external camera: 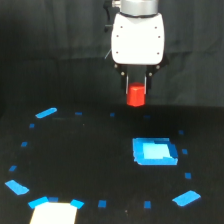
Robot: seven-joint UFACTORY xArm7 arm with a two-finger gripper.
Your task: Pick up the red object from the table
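Matte black covers nearly everything: the table [90,160] fills the lower half of the exterior view, and behind it a dark curtain [50,50] hangs in soft vertical folds as the far backdrop. Where the two meet is a faint horizontal edge about halfway up.

Small blue tape marks [102,203] dot the tabletop in a rough ring. Longer blue strips sit among them: one at the far left [46,113], one at the near left [16,187], one at the near right [186,198], and a pair flanking a pale, cream-white patch [54,213] at the near edge on the left. Inside the ring, to the right of centre, lies a larger light-blue square patch [155,151], its surface brighter in the middle.

At the top, right of centre, the white arm housing [137,40] comes down from above with a grey collar over it. Below it the gripper [136,89] points straight down, its dark fingers [126,82] closed in on the red object [135,95], a short red-orange cylinder clamped by its upper part between them. The cylinder stands upright and appears lifted clear of the table, seen against the bottom of the curtain, farther back than the square patch and slightly to its left.
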